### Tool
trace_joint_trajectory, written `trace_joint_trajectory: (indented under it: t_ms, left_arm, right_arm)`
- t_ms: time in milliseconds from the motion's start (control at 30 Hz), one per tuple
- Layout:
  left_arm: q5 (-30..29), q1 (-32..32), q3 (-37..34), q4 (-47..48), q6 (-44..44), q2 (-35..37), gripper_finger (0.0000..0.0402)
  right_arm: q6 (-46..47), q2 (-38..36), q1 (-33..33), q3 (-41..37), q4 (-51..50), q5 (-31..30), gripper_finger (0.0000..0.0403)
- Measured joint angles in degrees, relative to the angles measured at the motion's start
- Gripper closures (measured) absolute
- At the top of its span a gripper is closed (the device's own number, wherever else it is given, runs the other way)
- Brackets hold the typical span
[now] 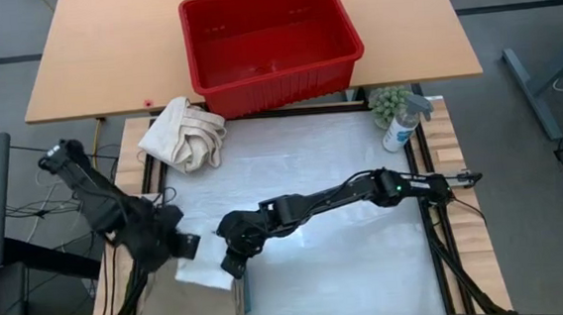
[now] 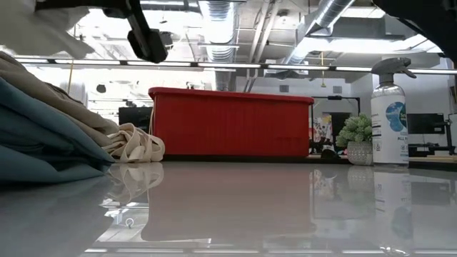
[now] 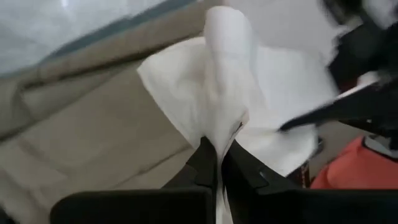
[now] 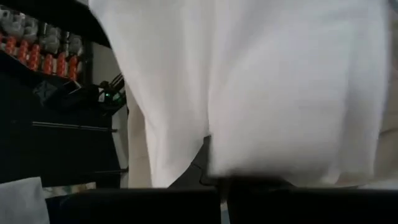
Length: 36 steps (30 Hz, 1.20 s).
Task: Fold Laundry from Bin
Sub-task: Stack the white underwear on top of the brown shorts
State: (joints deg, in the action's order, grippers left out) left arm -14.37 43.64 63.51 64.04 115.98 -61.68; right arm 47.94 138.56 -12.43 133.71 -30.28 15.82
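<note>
Pinching the small white cloth (image 1: 202, 267) at lower left of the frame, left gripper (image 3: 217, 165) and right gripper (image 1: 234, 263) both clamped on its edges; probably light, limp, best held by corners.

Small white cloth (image 1: 202, 272) over tan trousers (image 1: 188, 305) (near-left corner), red bin (image 1: 270, 44) empty

The small white cloth (image 4: 261, 87) filled the right wrist view and hid the right gripper's fingertips. In the high view the khaki trousers (image 1: 188, 305) lay partly under that cloth, at the table's near left corner. In the low view the folded pile (image 2: 43, 135) was cut off by the picture's left edge, and the gripper (image 2: 146, 39) above it by the top edge.
</note>
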Motion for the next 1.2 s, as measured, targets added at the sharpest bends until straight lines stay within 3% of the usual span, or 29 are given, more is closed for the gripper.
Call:
trace_joint_trajectory:
  t_ms: [300,533,700,933,1200]
  left_arm:
    - [-3.7,11.0,0.0,1.8,16.5,-6.8,0.0401]
    - [-3.7,11.5,0.0,0.2,17.0,-12.4,0.0401]
    - [-2.4,12.6,0.0,-0.6,17.5,-14.7,0.0401]
    - [-2.5,13.9,0.0,0.3,18.5,-15.0,0.0388]
    - [-2.6,13.8,0.0,2.3,18.4,-15.0,0.0295]
  right_arm:
    - [-0.4,0.6,-0.5,0.1,1.3,0.7,0.0378]
    - [0.7,4.5,-1.9,0.0,6.2,7.0,0.0376]
    - [-2.5,4.2,-1.7,0.0,6.6,5.8,0.0364]
    - [-5.0,3.6,-1.3,0.0,5.9,6.5,0.0297]
    - [-5.1,3.3,-0.2,0.0,1.3,5.5,0.0197]
